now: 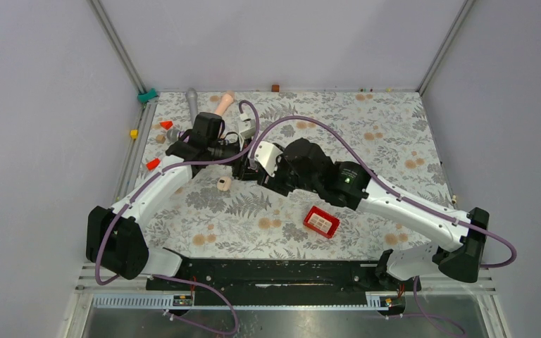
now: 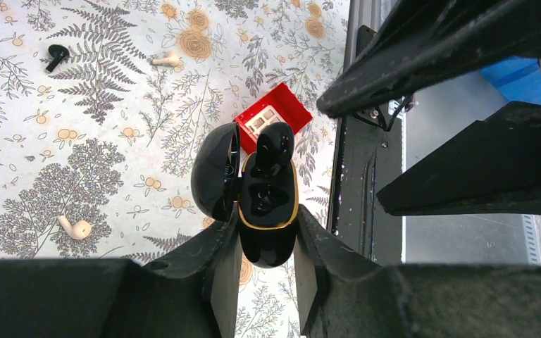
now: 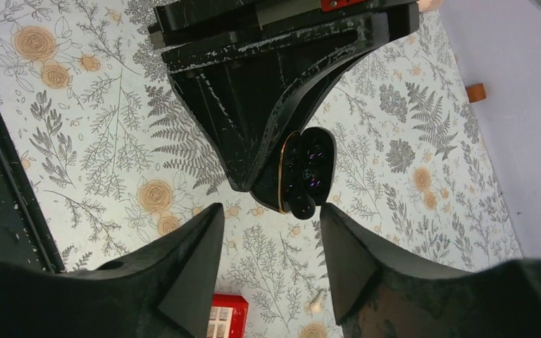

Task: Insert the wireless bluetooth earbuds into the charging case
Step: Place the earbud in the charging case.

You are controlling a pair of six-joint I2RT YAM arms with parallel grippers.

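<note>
Nearest the arm bases, a red box (image 1: pixel 321 221) sits on the fern-print table (image 1: pixel 394 141), well apart from both grippers. Further in, about mid-table, the two arms meet.

The left gripper (image 2: pixel 266 224) is clamped tight on the lower body of the charging case (image 2: pixel 268 204). This is a glossy black shell with a gold rim, held up off the table, with its lid (image 2: pixel 215 172) standing open to one side. A black earbud (image 2: pixel 275 144) rests at the upper end of the case's tray. Whether it is fully seated in its well is hard to say from these angles.

The right gripper (image 3: pixel 269 211) faces the open case with its jaws parted and nothing between them, and the bud lies just beyond its fingertips.

On the table below, the left wrist view shows a loose black earbud (image 2: pixel 56 55), a cream earbud (image 2: pixel 165 61) near it, and a second cream earbud (image 2: pixel 76 227) well apart from both.

Toward the far left edge stands a small red cone (image 1: pixel 165 124), with another red cone (image 1: pixel 153 163) a little nearer.
</note>
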